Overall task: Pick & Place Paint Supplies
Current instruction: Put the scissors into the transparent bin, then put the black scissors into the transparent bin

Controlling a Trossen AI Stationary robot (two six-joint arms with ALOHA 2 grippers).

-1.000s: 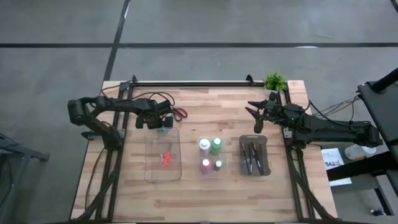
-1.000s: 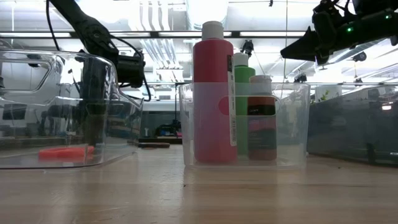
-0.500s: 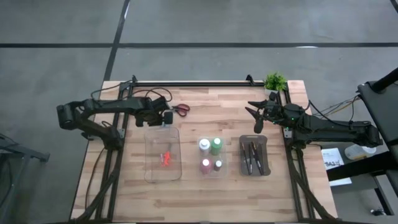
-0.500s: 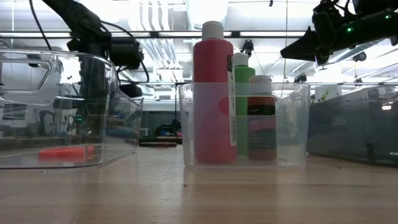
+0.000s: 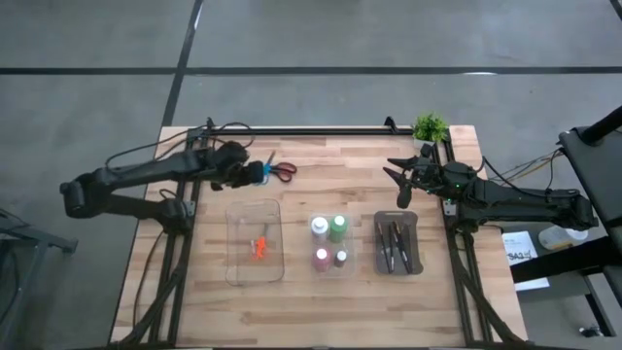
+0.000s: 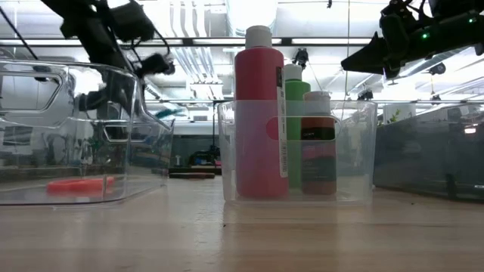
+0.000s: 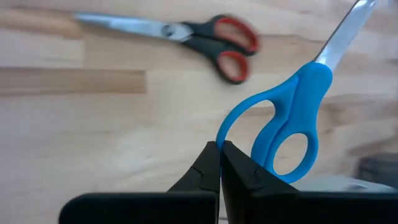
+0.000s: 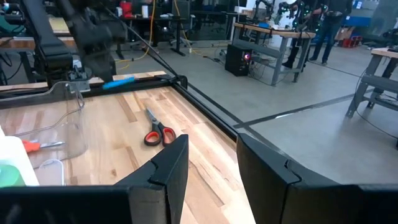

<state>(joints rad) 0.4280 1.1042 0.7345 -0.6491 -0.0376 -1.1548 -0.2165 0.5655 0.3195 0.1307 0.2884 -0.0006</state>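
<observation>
The blue-handled scissors, bright plastic loops and steel blade, hang upper left of centre in the high view, above the bench, one loop clamped in my left pincer. No writing is readable. My left arm stretches low from the left; my right pincer waits apart, upper right.

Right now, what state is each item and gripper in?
Left gripper: shut on the blue scissors.
Blue scissors: held by a handle loop, lifted off the table.
Red scissors: lying flat on the table, untouched.
Orange scissors: lying in the clear tray.
Paint bottles: upright, capped, in the middle bin.
Brushes: lying in the grey tray.
Right gripper: open, empty, hovering.
</observation>
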